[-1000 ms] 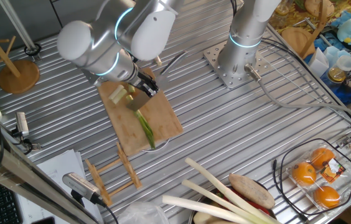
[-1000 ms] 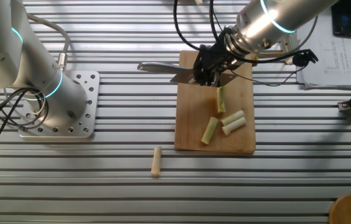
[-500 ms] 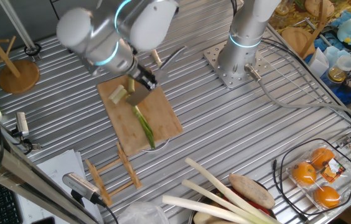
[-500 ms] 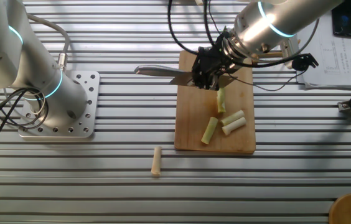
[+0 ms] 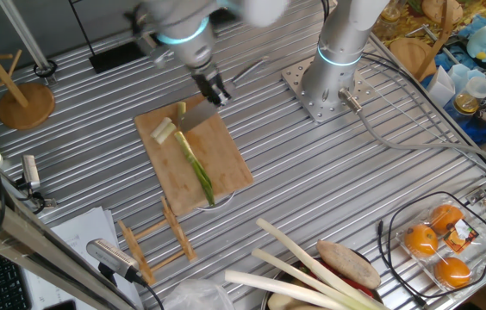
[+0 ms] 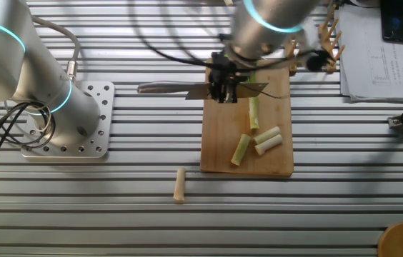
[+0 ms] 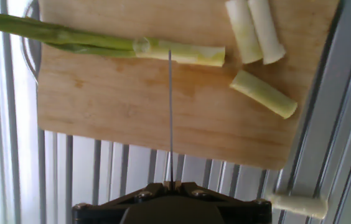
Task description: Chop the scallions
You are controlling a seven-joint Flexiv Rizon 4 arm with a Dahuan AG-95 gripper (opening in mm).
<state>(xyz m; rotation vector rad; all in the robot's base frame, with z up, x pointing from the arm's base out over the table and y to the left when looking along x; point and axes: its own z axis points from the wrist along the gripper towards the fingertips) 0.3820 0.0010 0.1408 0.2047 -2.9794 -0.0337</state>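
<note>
Hand view puts us right behind the knife, and nearest to us, at six o'clock, sits the dark two-finger gripper, its fingers pinched tight on the blade of the thin steel kitchen knife. We see the blade edge-on, a single grey line running straight up toward twelve o'clock, which we read as deliberate: held vertical, it can come down square across the stalk.

Beyond the gripper lies the rectangular pale bamboo cutting board, set on the ribbed metal table to give a flat surface under the cut. Off the board at five o'clock rests one stray cream cut piece.

Further out, the long scallion stalk, pale green at its cut end and darkening to leaf at ten o'clock, lies crosswise to the blade, whose tip lines up just short of that cut end. We judge the next slice is being aimed there. At one to two o'clock three short pale cut pieces lie clear of the blade's line.

In the other fixed view the knife hangs above the board's far edge, arm blurred.
</note>
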